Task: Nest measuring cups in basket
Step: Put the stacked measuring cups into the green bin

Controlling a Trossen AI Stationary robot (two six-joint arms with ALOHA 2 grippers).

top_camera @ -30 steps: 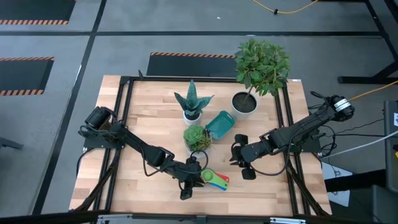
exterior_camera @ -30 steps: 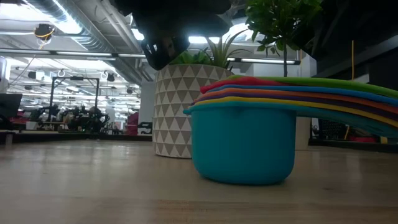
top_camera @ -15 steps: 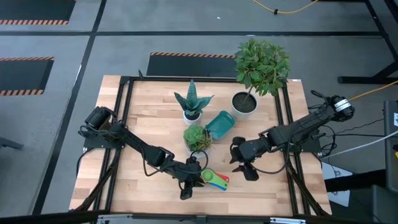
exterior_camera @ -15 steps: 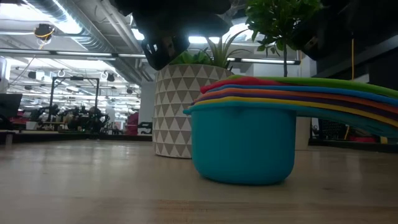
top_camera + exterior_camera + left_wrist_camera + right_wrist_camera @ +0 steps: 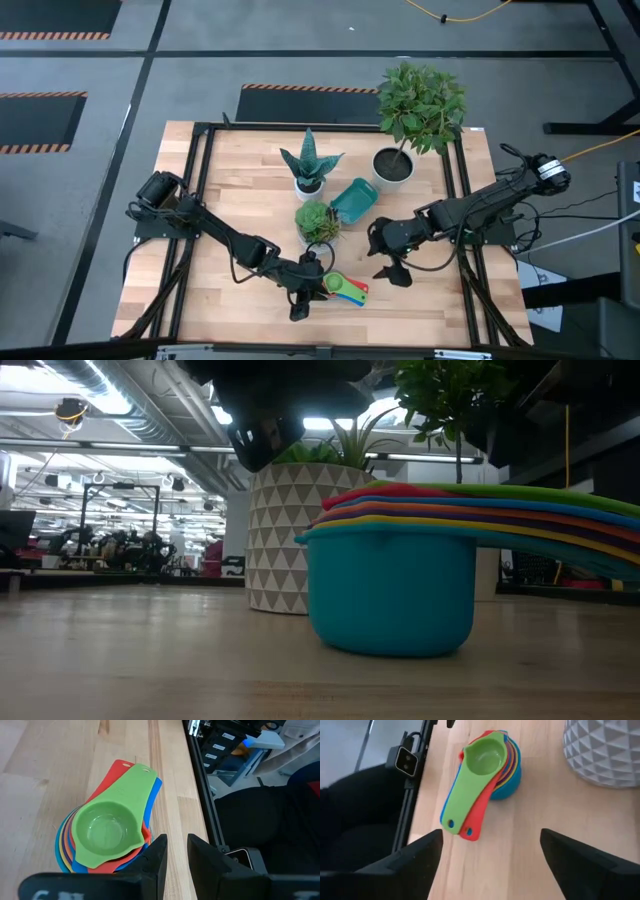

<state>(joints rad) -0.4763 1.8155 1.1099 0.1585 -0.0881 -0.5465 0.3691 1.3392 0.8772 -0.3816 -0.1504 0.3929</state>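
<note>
The measuring cups (image 5: pixel 345 288) lie nested in one stack near the table's front edge. Green is on top (image 5: pixel 107 827), and the light-blue bottom cup (image 5: pixel 390 600) rests on the wood with the handles fanned out. My left gripper (image 5: pixel 176 854) stands just beside the stack on its left. Its fingers are a narrow gap apart with nothing between them. My right gripper (image 5: pixel 490 857) hovers wide open to the right of the stack (image 5: pixel 482 775), pointing down at it. The teal basket (image 5: pixel 353 200) sits farther back, beside the succulent.
A succulent (image 5: pixel 318 222) in a triangle-patterned pot (image 5: pixel 290 540) stands just behind the cups. Behind it are a spiky plant (image 5: pixel 310 165) and a leafy plant (image 5: pixel 420 105) in its pot (image 5: pixel 393 167). Black frame rails (image 5: pixel 465 230) border the table. There is bare wood at the front right.
My right gripper has opened wide and rolled a little, swinging slightly toward the cups. The cups and my left gripper have stayed where they were.
</note>
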